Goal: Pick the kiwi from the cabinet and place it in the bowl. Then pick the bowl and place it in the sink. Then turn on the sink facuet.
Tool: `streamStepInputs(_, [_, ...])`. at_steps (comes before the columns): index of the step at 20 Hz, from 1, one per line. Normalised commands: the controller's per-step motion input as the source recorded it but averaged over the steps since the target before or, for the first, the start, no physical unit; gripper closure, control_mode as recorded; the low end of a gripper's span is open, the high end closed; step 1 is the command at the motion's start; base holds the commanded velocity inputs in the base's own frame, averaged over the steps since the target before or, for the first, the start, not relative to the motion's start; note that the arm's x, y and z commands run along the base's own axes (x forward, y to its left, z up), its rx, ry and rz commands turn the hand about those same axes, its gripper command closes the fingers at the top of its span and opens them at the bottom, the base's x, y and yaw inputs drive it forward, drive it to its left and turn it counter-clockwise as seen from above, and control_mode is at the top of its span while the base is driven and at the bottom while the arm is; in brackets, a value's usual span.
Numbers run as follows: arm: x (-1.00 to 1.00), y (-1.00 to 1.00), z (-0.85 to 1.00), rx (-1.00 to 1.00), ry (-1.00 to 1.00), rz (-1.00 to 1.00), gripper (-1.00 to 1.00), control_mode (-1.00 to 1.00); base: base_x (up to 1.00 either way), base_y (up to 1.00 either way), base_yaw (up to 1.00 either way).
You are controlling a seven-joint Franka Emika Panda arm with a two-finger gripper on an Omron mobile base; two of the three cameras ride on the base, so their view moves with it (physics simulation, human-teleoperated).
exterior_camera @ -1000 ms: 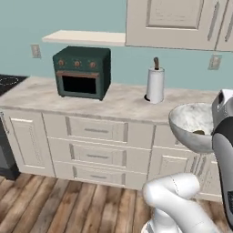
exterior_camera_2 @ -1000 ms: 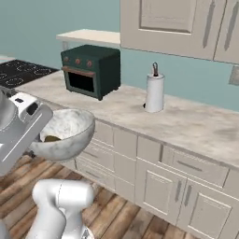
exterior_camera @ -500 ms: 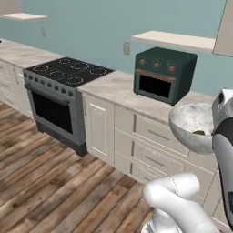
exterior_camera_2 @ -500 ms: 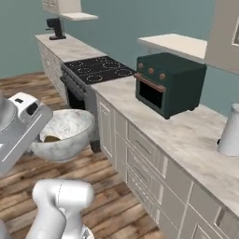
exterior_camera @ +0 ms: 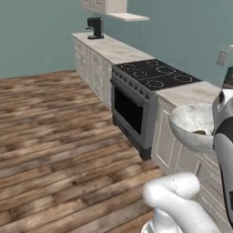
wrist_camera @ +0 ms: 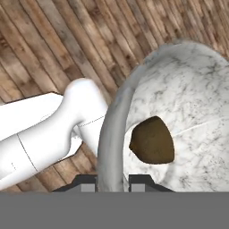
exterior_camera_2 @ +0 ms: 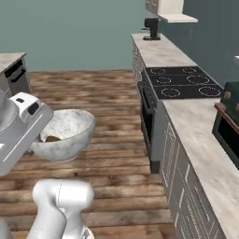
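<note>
pinched by its rim between the narrow jaws of the gripper (wrist_camera: pixel 112 181), the bowl (wrist_camera: pixel 179 120) is held over the wood floor (exterior_camera: pixel 54 132) with the kiwi (wrist_camera: pixel 152 140) inside, so a tilt or slip could spill the fruit or drop both.

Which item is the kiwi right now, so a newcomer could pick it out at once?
Start at the robot's white arm and follow it to the marbled whitish-grey bowl that the gripper holds by its rim, above the wooden floor. Inside the bowl lies the kiwi, a small rounded dark brown fruit. It is the one dark thing against the pale speckled wall.
</note>
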Motion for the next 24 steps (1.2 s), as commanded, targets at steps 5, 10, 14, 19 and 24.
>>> streamStepInputs(5, [0.0,0.0,0.0,0.0,0.0,0.0,1.0,1.0,0.61,0.13,0.51])
streamStepInputs(10, [0.0,0.0,0.0,0.0,0.0,0.0,1.0,1.0,0.98,0.3,0.23])
streamStepInputs(14, [0.0,0.0,0.0,0.0,0.0,0.0,1.0,1.0,1.0,0.42,0.16])
streamStepInputs(19, [0.0,0.0,0.0,0.0,0.0,0.0,1.0,1.0,1.0,0.51,0.19])
streamStepInputs(24, [0.0,0.0,0.0,0.0,0.0,0.0,1.0,1.0,1.0,0.34,0.35])
